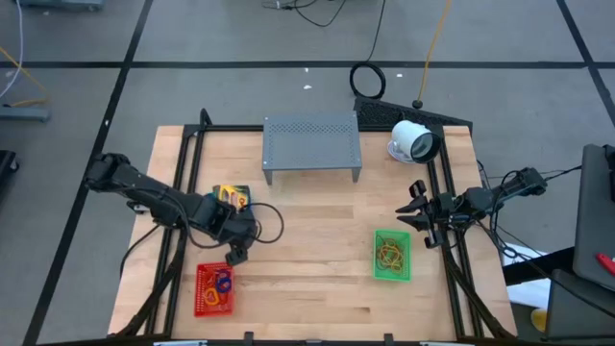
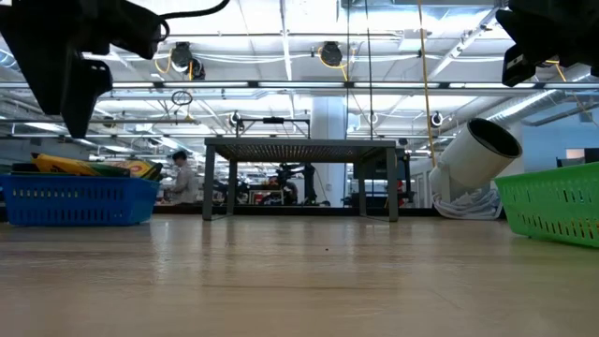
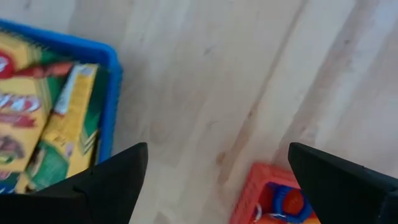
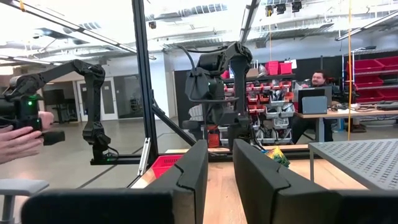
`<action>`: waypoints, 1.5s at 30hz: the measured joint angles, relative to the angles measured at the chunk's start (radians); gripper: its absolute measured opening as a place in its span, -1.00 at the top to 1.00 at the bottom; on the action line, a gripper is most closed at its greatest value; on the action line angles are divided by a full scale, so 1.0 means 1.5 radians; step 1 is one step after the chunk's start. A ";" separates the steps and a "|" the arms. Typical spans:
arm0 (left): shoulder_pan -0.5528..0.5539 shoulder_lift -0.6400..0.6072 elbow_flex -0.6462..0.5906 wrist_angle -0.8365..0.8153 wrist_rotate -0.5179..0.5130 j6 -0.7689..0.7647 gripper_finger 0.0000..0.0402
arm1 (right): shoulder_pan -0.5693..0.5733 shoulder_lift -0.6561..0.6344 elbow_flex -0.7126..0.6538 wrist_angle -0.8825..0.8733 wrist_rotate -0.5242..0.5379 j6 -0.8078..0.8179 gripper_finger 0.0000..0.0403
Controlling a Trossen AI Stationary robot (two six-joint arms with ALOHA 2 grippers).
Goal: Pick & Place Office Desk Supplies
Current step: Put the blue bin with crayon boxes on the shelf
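Left gripper [image 1: 237, 252] hangs empty between two baskets, jaws spread.

The risk, as I judge it: lowering from here, a finger could clip a basket rim and shove it, since the red basket [image 1: 214, 290] of scissors sits just at its 7 o'clock and the blue basket [image 1: 231, 196] of crayon packs [image 3: 59, 134] at 12 o'clock. Only bare table [image 1: 307, 269] lies between the jaws. The right gripper [image 1: 423, 223] waits by the table's right edge, fingers slightly apart, with the green basket [image 1: 392, 256] at its 7 o'clock.

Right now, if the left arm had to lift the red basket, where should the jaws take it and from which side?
Probably from straight above, jaws closing across one long wall of the red basket. It sits flat and open-topped, scissors lying inside, so the thin upright rim is the free edge. The left gripper hangs open just beyond its far end.
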 joint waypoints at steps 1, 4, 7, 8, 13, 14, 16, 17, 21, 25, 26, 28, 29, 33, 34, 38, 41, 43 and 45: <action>-0.002 0.000 -0.001 -0.002 -0.008 -0.008 -0.97 | 0.000 0.000 0.000 0.000 0.000 0.000 0.67; -0.006 0.000 -0.003 -0.002 -0.028 -0.032 -0.97 | 0.000 0.000 0.000 0.000 0.000 0.000 0.67; -0.007 0.000 -0.003 0.007 -0.029 -0.038 -0.97 | 0.000 0.000 0.000 0.000 0.000 0.000 0.67; -0.007 0.000 -0.003 0.011 -0.029 -0.038 -0.97 | 0.000 0.000 0.000 0.000 0.000 0.000 0.67; -0.007 0.000 -0.003 0.020 -0.025 -0.038 -0.97 | 0.000 0.000 0.000 0.000 0.000 0.000 0.67; -0.006 0.000 -0.003 0.020 -0.025 -0.038 -0.97 | 0.000 0.000 0.000 0.000 0.000 0.000 0.67; -0.002 0.000 -0.005 0.022 -0.024 -0.039 -0.97 | 0.000 0.000 0.000 0.000 0.000 0.000 0.67; 0.001 0.000 -0.010 0.027 -0.024 -0.039 -0.97 | 0.000 0.000 0.000 0.000 0.000 0.000 0.67; 0.019 0.000 -0.046 0.041 -0.018 -0.038 -0.97 | 0.000 0.000 0.000 0.000 0.000 0.000 0.67; 0.039 0.001 -0.068 0.067 0.009 -0.015 -0.97 | 0.000 0.000 0.000 0.000 0.000 0.000 0.67; 0.042 0.001 -0.068 0.069 0.010 -0.010 -0.97 | 0.000 0.000 0.000 0.000 0.000 0.000 0.67; 0.045 0.001 -0.069 0.068 0.008 0.004 -0.97 | 0.000 0.000 0.000 0.000 0.000 0.000 0.67; 0.046 0.001 -0.069 0.067 0.006 0.008 -0.97 | 0.000 0.000 0.000 0.000 0.000 0.000 0.67; 0.050 0.001 -0.069 0.065 -0.001 0.019 -0.97 | 0.000 0.000 0.000 0.000 0.000 0.000 0.67; 0.050 0.001 -0.069 0.064 -0.002 0.020 -0.97 | 0.000 0.000 0.000 0.000 0.000 0.000 0.67; 0.051 0.001 -0.080 0.067 -0.007 0.022 -0.97 | 0.000 0.000 0.000 0.000 0.000 0.000 0.67; 0.056 0.001 -0.102 0.082 -0.003 0.023 -0.97 | 0.000 0.000 0.000 0.000 0.000 0.000 0.67; 0.060 0.001 -0.110 0.089 -0.001 0.029 -0.97 | 0.000 0.000 0.000 0.000 0.000 0.000 0.67; 0.064 0.001 -0.110 0.090 -0.006 0.040 -0.97 | 0.000 0.000 0.000 0.000 0.000 0.000 0.67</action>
